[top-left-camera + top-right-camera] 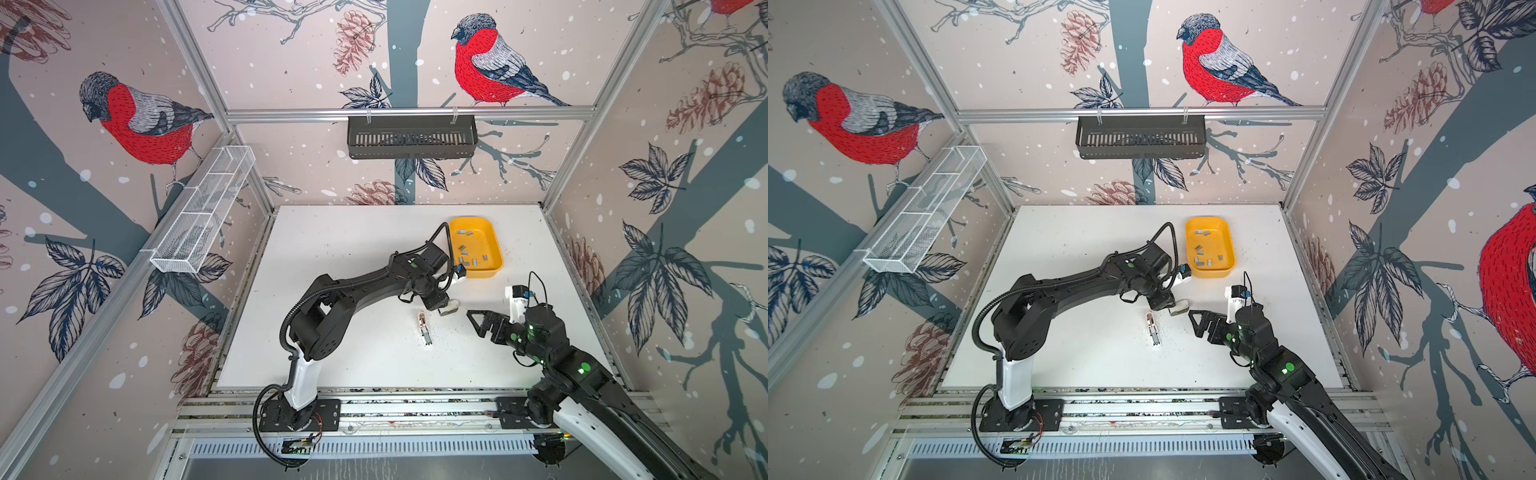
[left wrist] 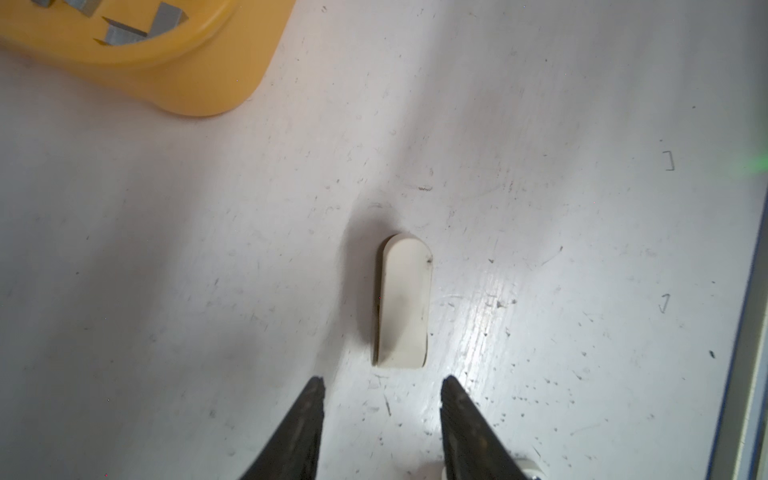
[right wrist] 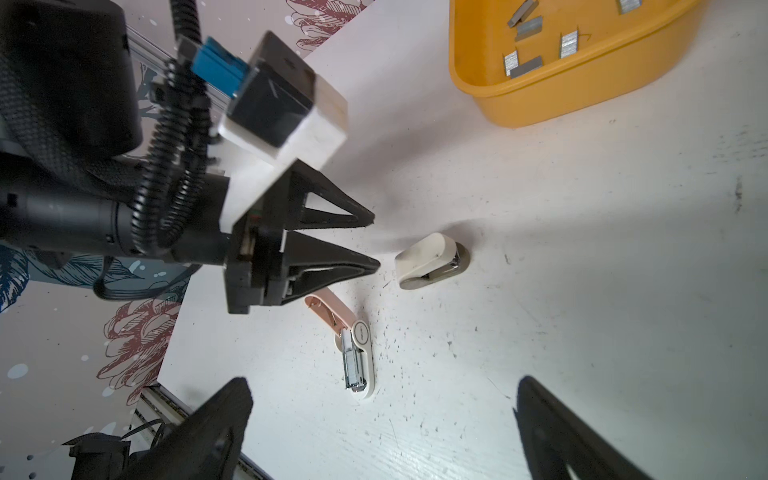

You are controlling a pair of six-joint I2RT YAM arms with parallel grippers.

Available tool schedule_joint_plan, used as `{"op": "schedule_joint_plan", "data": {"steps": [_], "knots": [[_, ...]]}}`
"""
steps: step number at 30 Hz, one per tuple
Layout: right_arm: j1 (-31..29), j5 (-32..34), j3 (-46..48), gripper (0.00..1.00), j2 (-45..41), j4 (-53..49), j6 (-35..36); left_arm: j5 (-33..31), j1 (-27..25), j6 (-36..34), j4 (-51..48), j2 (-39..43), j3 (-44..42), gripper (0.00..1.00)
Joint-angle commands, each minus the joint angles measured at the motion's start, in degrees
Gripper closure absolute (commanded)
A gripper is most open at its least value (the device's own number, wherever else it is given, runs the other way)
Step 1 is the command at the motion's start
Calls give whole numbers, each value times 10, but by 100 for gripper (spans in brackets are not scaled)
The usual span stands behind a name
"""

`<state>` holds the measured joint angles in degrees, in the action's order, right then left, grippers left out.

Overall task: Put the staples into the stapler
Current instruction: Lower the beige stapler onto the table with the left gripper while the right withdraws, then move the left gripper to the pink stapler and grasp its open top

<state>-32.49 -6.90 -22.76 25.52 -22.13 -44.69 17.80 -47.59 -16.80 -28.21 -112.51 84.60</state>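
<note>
While the stapler lies open, tray holds staples.

Arms black, white base links. Corrugated black conduit on left one. Green dots at joints. Fingers black triangular trusses. Wrist cam: black box, white mount, blue plug.

No legible text, brand, number or sign found. Faint small lettering noted on the white rounded hinge end of the opened stapler in the right wrist view, too small to read. Dark marking noted on the white camera mount in a top view: blurred, unreadable.
</note>
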Motion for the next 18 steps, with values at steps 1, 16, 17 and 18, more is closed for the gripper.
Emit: {"op": "schedule_joint_plan", "data": {"steps": [1, 16, 17, 18], "knots": [[1, -4, 1, 0, -2, 20, 1, 69, 11, 0, -29, 24, -24, 53], [1, -6, 6, 1, -5, 21, 1, 135, 46, 4, -45, 62, -99, 49], [1, -6, 7, 1, -6, 22, 1, 137, 47, 3, -48, 62, -99, 49], [1, -6, 7, 1, -6, 22, 0, 137, 47, 1, -50, 62, -99, 50]]}}
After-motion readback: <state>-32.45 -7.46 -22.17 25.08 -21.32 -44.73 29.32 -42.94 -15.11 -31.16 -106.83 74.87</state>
